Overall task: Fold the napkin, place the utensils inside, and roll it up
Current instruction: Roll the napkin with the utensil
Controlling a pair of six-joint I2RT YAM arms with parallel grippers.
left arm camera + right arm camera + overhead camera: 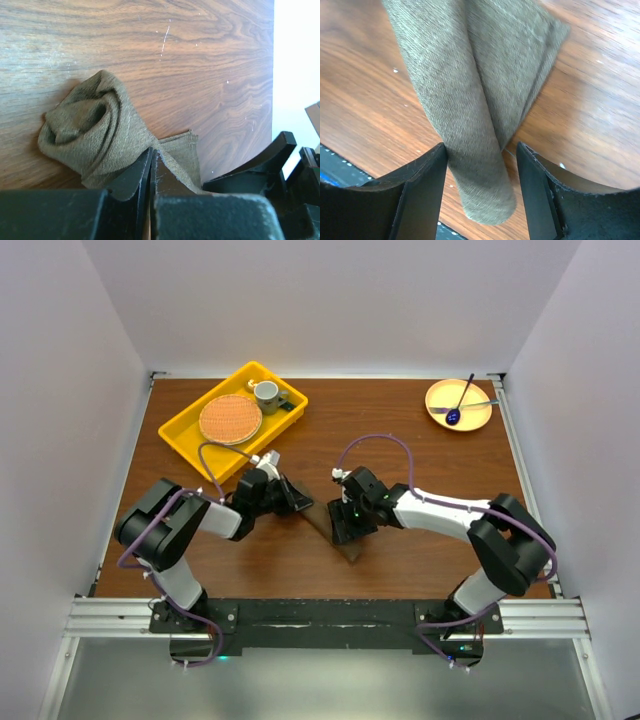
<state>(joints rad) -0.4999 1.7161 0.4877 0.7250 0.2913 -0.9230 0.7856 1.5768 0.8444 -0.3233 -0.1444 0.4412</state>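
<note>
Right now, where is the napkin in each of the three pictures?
Top external: napkin sits just below the middle of the picture, near the table's front edge.
Left wrist: napkin is left of centre, showing its rolled end.
Right wrist: napkin fills the top middle, and its roll runs down to the bottom.
Shared landmark: the wooden tabletop lies under it in every view.

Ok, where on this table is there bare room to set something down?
Bare wood: the back middle between the yellow tray and the plate, the stretch between the plate and the right arm, and a thin strip by the front edge, before the napkin. Crowded: the centre, where left fingers and right fingers sit at the napkin.
</note>
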